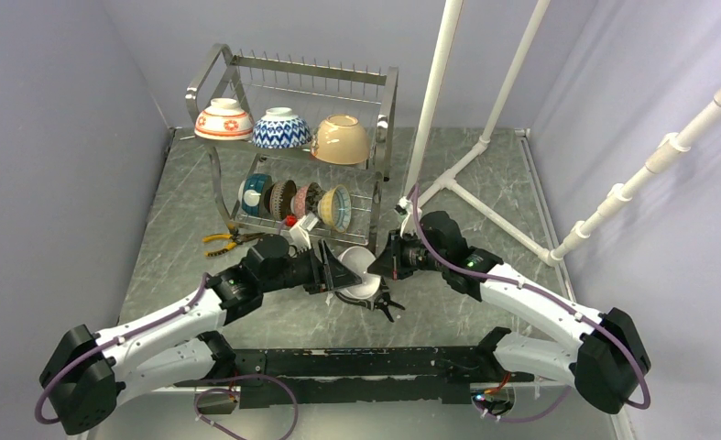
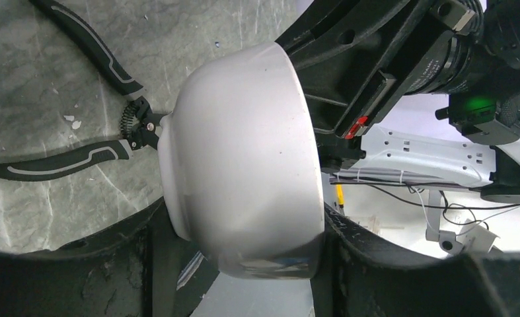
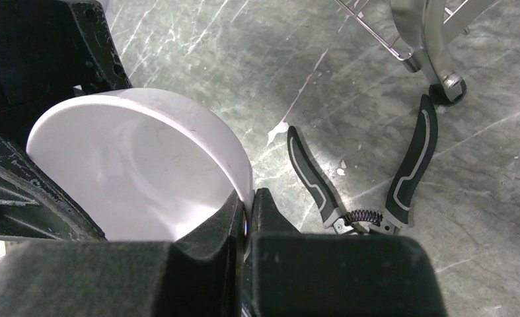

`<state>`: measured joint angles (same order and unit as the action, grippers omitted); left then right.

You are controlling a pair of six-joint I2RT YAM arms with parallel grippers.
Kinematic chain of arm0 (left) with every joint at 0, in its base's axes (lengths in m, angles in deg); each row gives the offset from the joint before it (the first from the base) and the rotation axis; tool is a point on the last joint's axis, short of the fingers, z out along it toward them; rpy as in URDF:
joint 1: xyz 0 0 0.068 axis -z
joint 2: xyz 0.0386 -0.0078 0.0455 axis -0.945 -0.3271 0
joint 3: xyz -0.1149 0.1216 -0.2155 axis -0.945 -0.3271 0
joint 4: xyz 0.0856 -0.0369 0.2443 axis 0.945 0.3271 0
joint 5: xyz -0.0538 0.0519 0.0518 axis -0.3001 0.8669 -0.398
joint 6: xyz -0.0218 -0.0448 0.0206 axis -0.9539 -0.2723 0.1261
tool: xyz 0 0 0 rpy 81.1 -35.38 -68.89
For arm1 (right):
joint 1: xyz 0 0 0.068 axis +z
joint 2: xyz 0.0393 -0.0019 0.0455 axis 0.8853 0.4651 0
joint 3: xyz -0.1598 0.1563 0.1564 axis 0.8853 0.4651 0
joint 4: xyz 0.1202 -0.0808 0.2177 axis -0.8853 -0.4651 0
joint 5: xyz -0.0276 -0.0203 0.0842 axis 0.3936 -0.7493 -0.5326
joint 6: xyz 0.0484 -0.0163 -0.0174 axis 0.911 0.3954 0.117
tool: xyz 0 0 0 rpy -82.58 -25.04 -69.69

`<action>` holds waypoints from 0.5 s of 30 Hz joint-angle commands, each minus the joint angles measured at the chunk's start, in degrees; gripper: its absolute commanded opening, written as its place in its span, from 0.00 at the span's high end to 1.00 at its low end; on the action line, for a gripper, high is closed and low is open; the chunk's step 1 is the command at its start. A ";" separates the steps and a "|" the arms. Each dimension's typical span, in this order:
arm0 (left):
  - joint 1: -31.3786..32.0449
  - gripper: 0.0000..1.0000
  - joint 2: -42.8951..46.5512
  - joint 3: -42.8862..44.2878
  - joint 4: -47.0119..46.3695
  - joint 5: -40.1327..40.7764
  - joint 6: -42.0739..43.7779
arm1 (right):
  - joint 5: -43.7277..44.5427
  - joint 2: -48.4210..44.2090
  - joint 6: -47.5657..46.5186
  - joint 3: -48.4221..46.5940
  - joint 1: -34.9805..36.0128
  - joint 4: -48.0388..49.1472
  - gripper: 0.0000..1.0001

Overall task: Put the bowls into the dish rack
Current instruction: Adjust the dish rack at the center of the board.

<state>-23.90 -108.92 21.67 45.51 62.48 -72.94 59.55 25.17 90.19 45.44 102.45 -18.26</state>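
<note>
Grips the rim of the white bowl (image 1: 364, 275) in the closed right tool (image 3: 247, 211), over the middle of the surface (image 1: 485, 183), just before the dish rack (image 1: 311, 67). Straddles the same bowl, foot to rim, with the left tool (image 2: 247, 231); cannot tell whether clamped.

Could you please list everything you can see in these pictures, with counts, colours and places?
dish rack: one, shiny steel, far centre of table
top-shelf bowls: three, red-patterned, blue zigzag, tan, in a row
lower-shelf bowls: four, teal and patterned, standing on edge
white bowl: one, between the grippers, in front of the rack
black pliers: one, on the table by the white bowl
yellow pliers: one, left of the rack's foot
pipes: several, white, right side
table: one, grey marbled
left gripper: black, fingers either side of the white bowl, grip unclear
right gripper: black, pinching the white bowl's rim
</note>
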 commanded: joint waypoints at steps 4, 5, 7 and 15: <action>-0.12 0.97 2.50 5.01 5.90 3.99 3.26 | -0.02 -2.31 -0.17 -3.56 -0.26 3.43 0.88; -0.08 0.97 2.93 5.71 8.09 4.45 3.96 | 0.09 -2.41 -0.11 -3.69 -0.29 3.50 0.87; -0.12 0.97 3.38 6.98 10.28 5.11 5.15 | -0.18 -2.55 -0.03 -4.25 -0.37 3.39 0.86; 0.00 0.97 1.99 16.32 17.23 3.26 11.82 | -1.59 -4.15 -0.95 -11.99 -0.55 -0.09 0.97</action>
<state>-23.82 -106.63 30.79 57.88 65.57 -67.02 59.25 23.81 90.12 40.89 102.19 -19.29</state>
